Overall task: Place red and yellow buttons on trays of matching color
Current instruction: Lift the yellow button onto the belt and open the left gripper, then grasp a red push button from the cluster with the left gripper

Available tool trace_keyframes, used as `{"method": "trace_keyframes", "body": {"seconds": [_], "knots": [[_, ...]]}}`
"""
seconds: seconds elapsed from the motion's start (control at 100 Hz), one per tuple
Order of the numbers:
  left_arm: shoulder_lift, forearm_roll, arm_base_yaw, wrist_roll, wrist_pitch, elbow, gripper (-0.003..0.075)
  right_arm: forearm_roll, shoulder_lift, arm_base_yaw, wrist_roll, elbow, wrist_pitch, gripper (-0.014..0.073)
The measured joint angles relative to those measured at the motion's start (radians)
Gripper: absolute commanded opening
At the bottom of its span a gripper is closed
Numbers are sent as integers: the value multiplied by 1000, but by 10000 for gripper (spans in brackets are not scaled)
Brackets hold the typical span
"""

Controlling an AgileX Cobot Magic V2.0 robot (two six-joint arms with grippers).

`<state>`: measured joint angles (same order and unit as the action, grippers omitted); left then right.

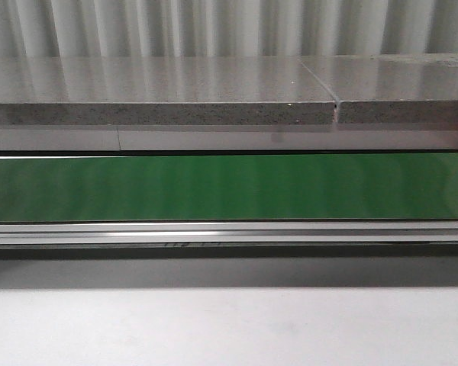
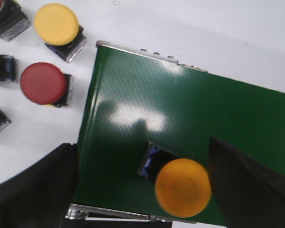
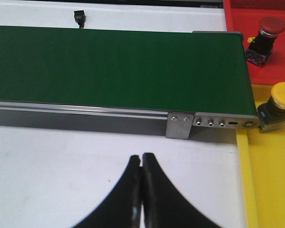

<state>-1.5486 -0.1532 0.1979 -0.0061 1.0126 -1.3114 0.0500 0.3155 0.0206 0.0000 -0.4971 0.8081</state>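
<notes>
The green belt (image 1: 229, 187) is the biggest thing here, a long strip running from 9 o'clock to 3 o'clock in the front view, and no button shows on it there. At the belt's far end, in the right wrist view, sit a red tray (image 3: 256, 19) with a red button (image 3: 263, 35) on it and a yellow tray (image 3: 270, 180) with a yellow button (image 3: 278, 107) on it. The right gripper (image 3: 141, 190) hangs over the white table (image 3: 61, 180) with its two black fingers pressed together and holding nothing. The left gripper (image 2: 142, 190) has its fingers spread wide, one on each side of an orange-yellow button (image 2: 183, 187) that sits on the belt. The fingers do not touch it. The button lies right between them, a bit nearer the 3 o'clock finger, and its square body pokes out toward 10 o'clock. More buttons wait on the table beside the belt, like another yellow one (image 2: 57, 23) and another red one (image 2: 42, 83). The left arm is much nearer this button.
</notes>
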Motion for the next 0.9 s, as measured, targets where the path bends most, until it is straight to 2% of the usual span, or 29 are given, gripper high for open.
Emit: {"method": "trace_keyframes", "body": {"seconds": [0.37,0.61,0.9], "knots": [[0,82,155,0,77,20,543,0,0,0,0,0,0,-66],[-10,90,262,0,21,95,543,0,0,0,0,0,0,-66],[-131,94,295,0,-93,96,543,0,0,0,0,0,0,-66]]}}
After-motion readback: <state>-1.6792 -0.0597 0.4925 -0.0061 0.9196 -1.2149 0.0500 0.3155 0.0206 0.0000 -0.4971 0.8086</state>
